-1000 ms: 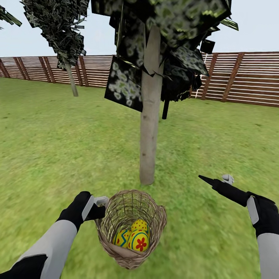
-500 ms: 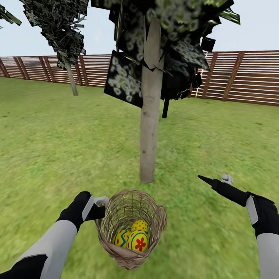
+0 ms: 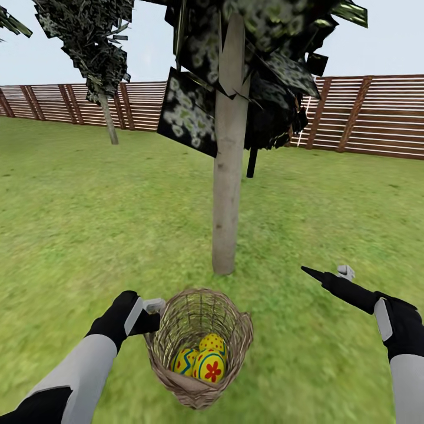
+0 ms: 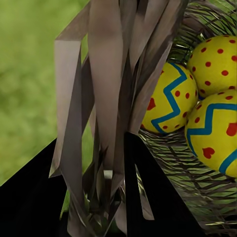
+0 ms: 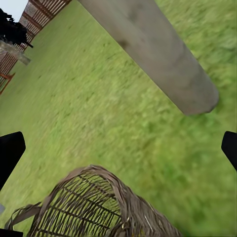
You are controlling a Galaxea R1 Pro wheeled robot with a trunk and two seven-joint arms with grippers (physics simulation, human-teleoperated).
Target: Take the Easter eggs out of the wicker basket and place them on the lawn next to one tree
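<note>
Basket first: small brown open-weave wicker basket [image 3: 199,347], bucket-shaped, nearest the robot, tilted with its mouth toward the head camera. Inside it, all three yellow Easter eggs: one with a blue zigzag band and red flower mark [image 3: 211,366] frontmost, a second zigzag egg [image 3: 184,360] touching it on the side of the left arm, and a red-dotted egg [image 3: 213,343] behind both, nearer the trunk. Left gripper [image 3: 154,313] is at the basket's rim; in the left wrist view its dark fingers [image 4: 143,187] are clamped on the woven rim strips [image 4: 106,98], so it is gripping the basket. Right gripper [image 3: 330,275] hangs over the grass well to the basket's other side, fingers spread wide apart and empty; the right wrist view shows its fingertips [image 5: 10,150] at opposite edges. Beyond the basket, near it, stands a straight pale grey-beige tree trunk [image 3: 228,171] on mottled green lawn [image 3: 88,224], under flat dark leaf sheets speckled pale green [image 3: 247,35]. Farther behind the trunk, a second thinner tree [image 3: 107,118], then the brown horizontal-slat wooden fence [image 3: 377,115].
</note>
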